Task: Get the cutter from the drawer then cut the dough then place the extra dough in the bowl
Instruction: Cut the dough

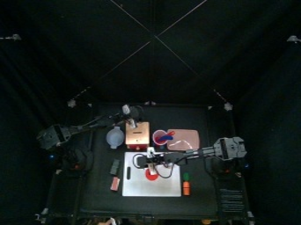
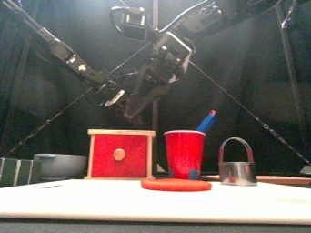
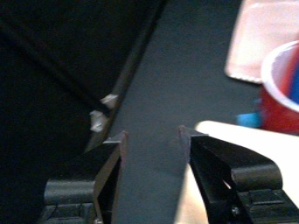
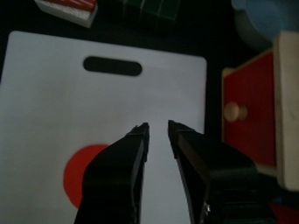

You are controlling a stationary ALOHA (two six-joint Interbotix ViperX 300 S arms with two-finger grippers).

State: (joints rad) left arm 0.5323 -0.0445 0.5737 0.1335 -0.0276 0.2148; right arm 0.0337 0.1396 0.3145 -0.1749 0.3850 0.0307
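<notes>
Risk centres on picking up the round metal cutter with a wire handle (image 2: 235, 170). It stands upright beyond the back right of the white cutting board (image 4: 70, 96), already out of the drawer. Whether its base rests on the board or just past it cannot be told. The handle is a thin arched wire and the wall is smooth, shiny metal, so a grip on either could slip or tip the cutter. The red plastic cup (image 2: 185, 153), holding a blue toy knife (image 2: 206, 120), stands just beside the cutter behind the board's back edge. A wide approach could knock it over.

The flat disc of red dough (image 2: 176, 184) lies on the board, matte and soft-looking. Likely faults at the cut:
- An off-centre press would leave a broken ring.
- The dough may cling inside the cutter.
- The smooth board may slide on the black counter.

The right hand (image 4: 158, 127) hovers over the board near the dough, jaws part open, holding nothing. The left hand (image 3: 152, 136) hangs raised beyond the board's back left, jaws moderately apart, empty.

The pale wooden box with a red drawer front (image 2: 120, 153) stands behind the board's back left, drawer flush. The rounded blue-grey bowl (image 2: 61, 164) sits further left, well apart from the dough. A limp ring could tear or drop on that carry.
</notes>
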